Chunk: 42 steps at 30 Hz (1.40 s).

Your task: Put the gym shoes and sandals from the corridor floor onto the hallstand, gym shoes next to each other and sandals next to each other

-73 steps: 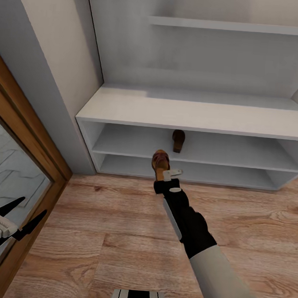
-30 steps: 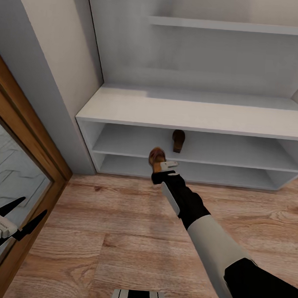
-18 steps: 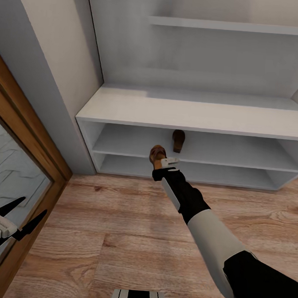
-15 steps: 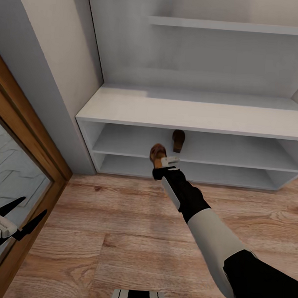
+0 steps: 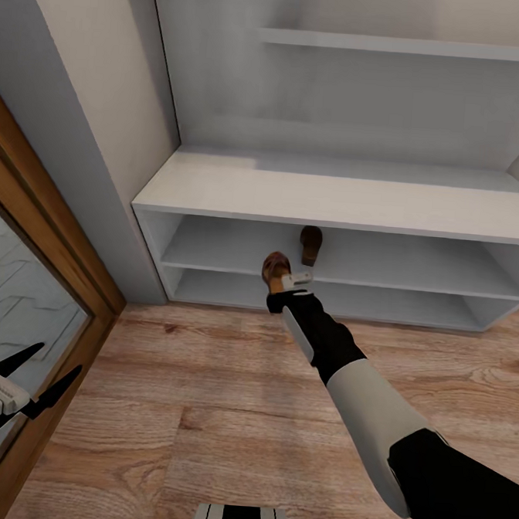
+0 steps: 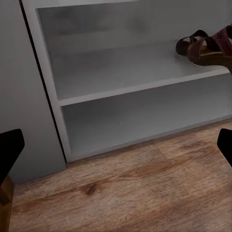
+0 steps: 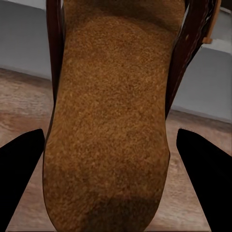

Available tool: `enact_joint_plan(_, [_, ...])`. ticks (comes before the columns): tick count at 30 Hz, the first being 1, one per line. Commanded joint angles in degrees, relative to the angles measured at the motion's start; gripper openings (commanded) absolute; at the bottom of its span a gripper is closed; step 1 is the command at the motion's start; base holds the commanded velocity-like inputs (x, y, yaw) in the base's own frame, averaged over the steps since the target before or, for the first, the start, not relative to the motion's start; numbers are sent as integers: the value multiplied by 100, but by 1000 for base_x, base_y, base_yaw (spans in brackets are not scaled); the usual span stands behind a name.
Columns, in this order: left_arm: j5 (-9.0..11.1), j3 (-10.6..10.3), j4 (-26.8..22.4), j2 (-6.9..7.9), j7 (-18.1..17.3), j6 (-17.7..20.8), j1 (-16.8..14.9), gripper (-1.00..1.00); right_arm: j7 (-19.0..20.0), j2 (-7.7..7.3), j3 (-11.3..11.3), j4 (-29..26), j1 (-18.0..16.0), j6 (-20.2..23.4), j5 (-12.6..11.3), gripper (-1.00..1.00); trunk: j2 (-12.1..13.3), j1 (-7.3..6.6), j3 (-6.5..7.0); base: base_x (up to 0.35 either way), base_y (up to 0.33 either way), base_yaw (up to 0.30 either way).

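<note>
Brown sandal (image 5: 275, 269) clamped in the right hand (image 5: 287, 283), arm stretched forward and low, at the front edge of the hallstand (image 5: 333, 203) upper tier. Other sandal (image 5: 311, 245) deeper on that same tier, near. Left hand (image 5: 18, 386) low by the door, fingers apart, holding nothing.

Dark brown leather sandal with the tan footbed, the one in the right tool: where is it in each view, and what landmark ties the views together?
Head view: the dark brown leather sandal is at centre, in front of the upper shoe tier.
Left wrist view: at the upper right edge.
Right wrist view: its footbed spans the middle.
Shared landmark: the white-grey hallstand.
</note>
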Motion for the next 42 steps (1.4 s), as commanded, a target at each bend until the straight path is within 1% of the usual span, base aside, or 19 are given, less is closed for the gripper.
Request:
enact_joint_plan(1, [0,-1,0,0,0,0,-2,100,1,0,-1,36,-1,-21,-1,-100,0,0,0,0,0,0])
enact_joint_plan(12, [0,-3,0,0,1,1,-3,100,7,0,-4,553,4,-375,-2,-100,0,0,0,0,0,0])
enact_joint_plan(18, [0,-4,0,0,-2,0,-1,100,9,0,-4,726,5,-521,-3,-100,0,0,0,0,0,0])
enact_joint_plan(31, [0,3,0,0,-8,0,-2,100,3,0,-18,799,-7,-596,-12,-100,0,0,0,0,0,0])
enact_joint_plan(38, [2,10,0,0,-8,1,-1,100,3,0,-25,802,-7,-600,-159,-100,0,0,0,5,0,0])
enact_joint_plan(42, [1,12,0,0,1,5,-1,100,2,0,-28,803,-9,-601,-203,-100,0,0,0,96,0,0])
